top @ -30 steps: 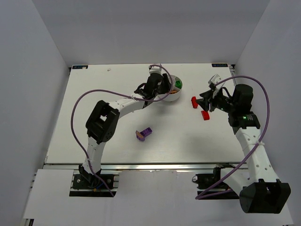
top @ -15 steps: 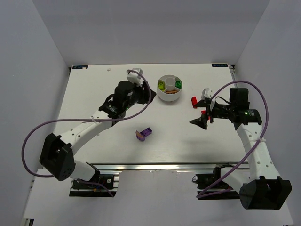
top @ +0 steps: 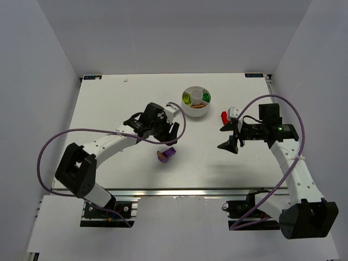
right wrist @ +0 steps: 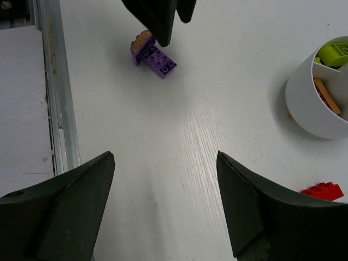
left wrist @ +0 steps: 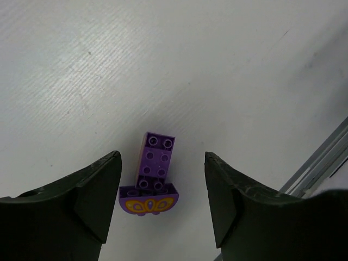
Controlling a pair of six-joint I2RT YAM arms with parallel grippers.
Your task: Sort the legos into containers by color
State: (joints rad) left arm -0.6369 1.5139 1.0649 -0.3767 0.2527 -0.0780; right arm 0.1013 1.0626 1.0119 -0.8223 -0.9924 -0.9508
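A purple brick lies on the table, touching a curved purple piece with a yellow butterfly. My left gripper is open and hovers over them with a finger on each side, not touching. In the top view the pair lies just below the left gripper. The white dish holds yellow-green, dark green and orange bricks. A red brick lies to its right. My right gripper is open and empty, just below the red brick.
The right wrist view shows the purple pair under the left fingers, the dish wall and the red brick. The table's metal front rail runs along the left of that view.
My left arm has swung from the dish down to the purple pair. My right gripper has moved down and left. The second red brick no longer shows near it.
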